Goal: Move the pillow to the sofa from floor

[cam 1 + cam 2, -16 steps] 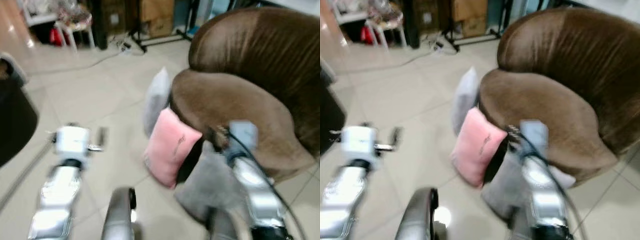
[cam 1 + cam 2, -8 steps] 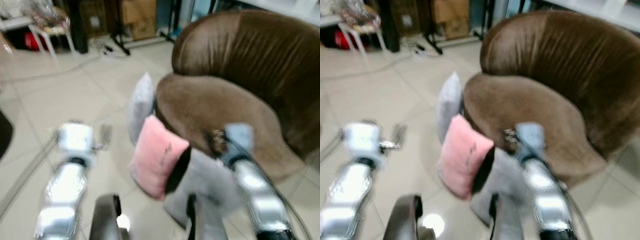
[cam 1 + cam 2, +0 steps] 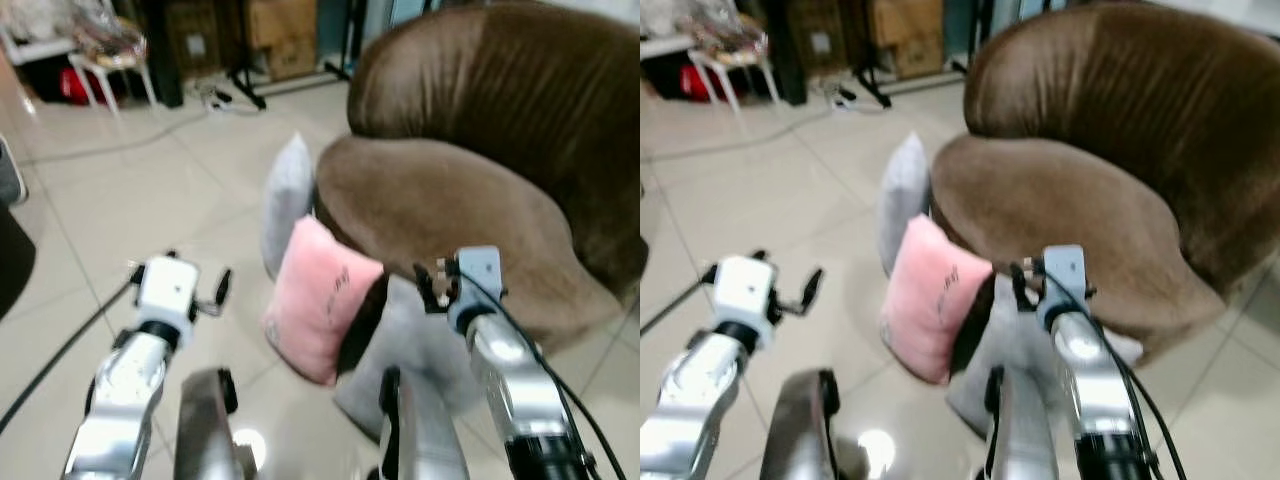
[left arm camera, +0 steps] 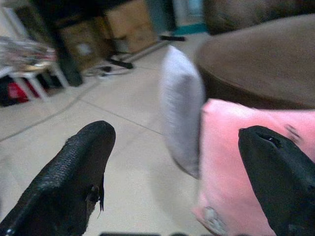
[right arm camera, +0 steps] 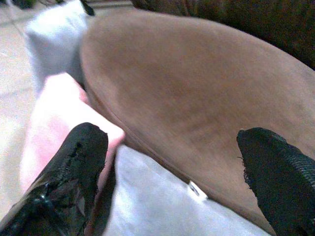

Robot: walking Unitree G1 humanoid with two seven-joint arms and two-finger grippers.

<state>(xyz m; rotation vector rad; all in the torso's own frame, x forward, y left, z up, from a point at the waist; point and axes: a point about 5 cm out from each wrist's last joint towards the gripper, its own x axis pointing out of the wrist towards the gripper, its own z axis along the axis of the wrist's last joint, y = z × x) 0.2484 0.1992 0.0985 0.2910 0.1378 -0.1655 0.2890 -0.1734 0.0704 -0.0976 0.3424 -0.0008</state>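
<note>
A pink pillow (image 3: 322, 300) stands on the floor, leaning on the front of the brown sofa (image 3: 440, 200). A light grey pillow (image 3: 288, 195) stands upright just behind it, and another grey pillow (image 3: 425, 350) lies under my right arm. My left gripper (image 4: 172, 162) is open and held above the tiles to the left of the pink pillow (image 4: 246, 162), clear of it. My right gripper (image 5: 172, 167) is open too, hovering over the lower grey pillow (image 5: 157, 206) and the sofa's seat edge (image 5: 197, 103), holding nothing.
A white stool (image 3: 110, 60), cardboard boxes (image 3: 285, 40), black stand legs (image 3: 240, 85) and floor cables (image 3: 215, 100) are at the back. A dark object (image 3: 15, 260) sits at the left edge. Open tiled floor (image 3: 150, 190) lies left of the pillows.
The view has swung slightly and sharpened as I move. Both arms stay raised in front. The pillows lie where they were.
</note>
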